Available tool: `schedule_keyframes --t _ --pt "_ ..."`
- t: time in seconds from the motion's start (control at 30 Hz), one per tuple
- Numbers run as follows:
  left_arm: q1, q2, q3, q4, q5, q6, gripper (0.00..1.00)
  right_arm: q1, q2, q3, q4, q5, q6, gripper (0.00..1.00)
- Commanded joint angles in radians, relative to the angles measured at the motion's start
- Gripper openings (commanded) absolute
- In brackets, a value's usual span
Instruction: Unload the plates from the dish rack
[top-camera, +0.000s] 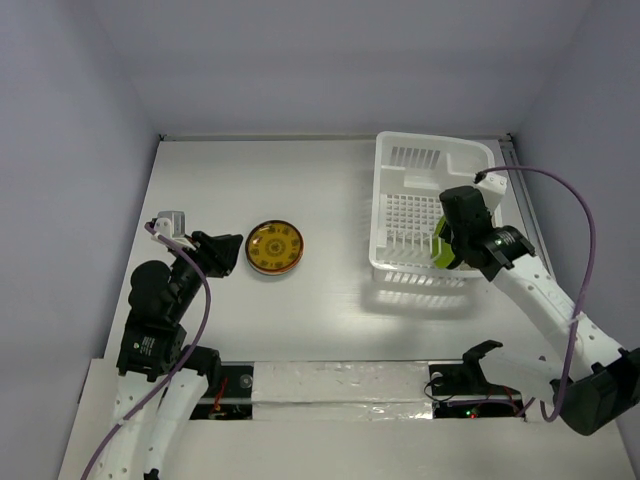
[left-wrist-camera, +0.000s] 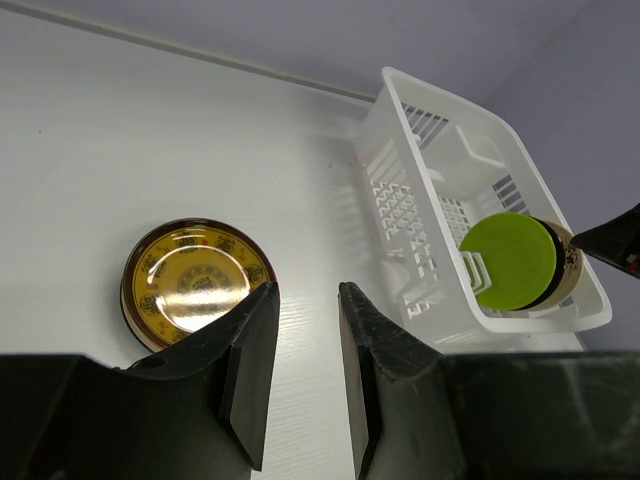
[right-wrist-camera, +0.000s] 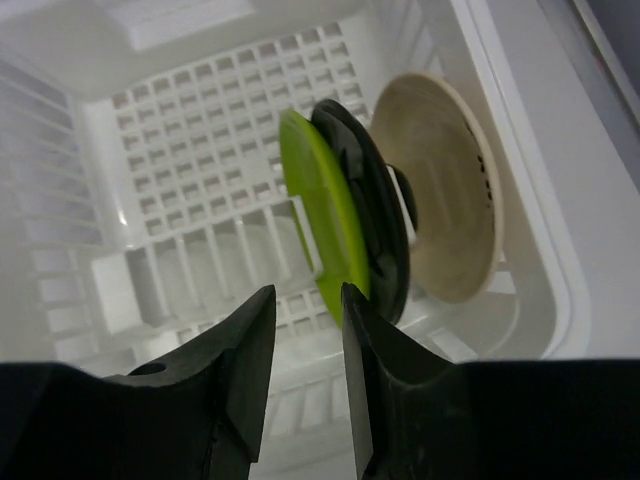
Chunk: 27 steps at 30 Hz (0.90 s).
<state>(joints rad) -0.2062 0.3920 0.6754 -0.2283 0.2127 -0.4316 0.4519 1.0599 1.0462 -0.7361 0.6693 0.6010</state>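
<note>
Left hand (left-wrist-camera: 305, 305) and right hand (right-wrist-camera: 307, 305) hover, narrowly parted.

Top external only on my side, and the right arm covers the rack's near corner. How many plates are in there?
Observer: Three, standing on edge in the dish rack: lime green plate, black plate, cream plate.
Operator: Is the right pincer on one?
Observer: No. The right pincer is open with nothing between its fingers; the green plate is the nearest to it.
Operator: Left side?
Observer: The left pincer is open and empty too, with the yellow patterned plate lying flat beside it.
</note>
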Motion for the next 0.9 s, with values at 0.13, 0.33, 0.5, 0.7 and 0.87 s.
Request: schedule_keyframes --t 0.13,0.33,0.5,0.7,0.87 --pt "0.005 -0.005 0.006 0.044 0.016 -0.001 0.28 -0.091 0.11 0.044 -0.057 -0.043 -0.084 0.36" --pt "0.005 -0.008 0.007 0.043 0.013 -0.001 0.28 -0.162 0.196 0.055 0.007 -0.062 -0.147 0.3" --pt "0.005 -0.013 0.007 0.043 0.008 -0.001 0.28 -0.173 0.279 0.083 0.009 -0.065 -0.181 0.17" --pt "0.005 -0.013 0.006 0.044 0.011 -0.001 0.28 -0.162 0.233 0.09 -0.025 -0.042 -0.228 0.0" --pt "0.005 -0.013 0.006 0.046 0.01 -0.002 0.28 -0.101 0.213 0.127 -0.088 0.019 -0.242 0.0"
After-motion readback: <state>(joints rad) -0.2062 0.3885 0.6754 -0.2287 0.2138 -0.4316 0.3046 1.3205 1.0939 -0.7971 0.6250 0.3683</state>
